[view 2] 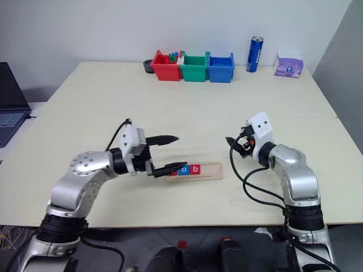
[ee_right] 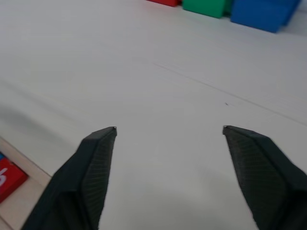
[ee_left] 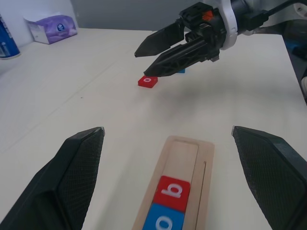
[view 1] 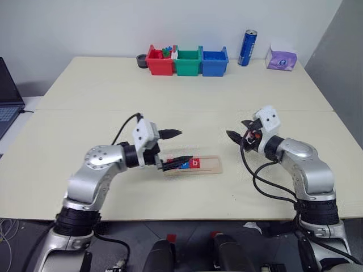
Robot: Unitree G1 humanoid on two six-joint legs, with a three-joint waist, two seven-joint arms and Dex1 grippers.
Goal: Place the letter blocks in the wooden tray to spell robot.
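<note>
Left wrist view: right pincer (ee_left: pixel 144 62) spread, empty, above red block (ee_left: pixel 147 81).

Left claw (view 1: pixel 176 146): fingers spread wide, level, pointing toward right claw (view 1: pixel 238 134). Right claw: fingers apart, empty, facing left claw.

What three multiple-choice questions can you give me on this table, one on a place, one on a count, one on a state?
1. Where is the b tile? A in the tray; B on the floor; C on a chair.
2. How many bins? A two; B three; C four.
3. The left gripper is: A open; B shut on a tile; C shut, empty.
Answers: A, it sits in the groove beside the o tile; B, red, green and blue stand in a row; A, its fingers stand wide apart.
</note>
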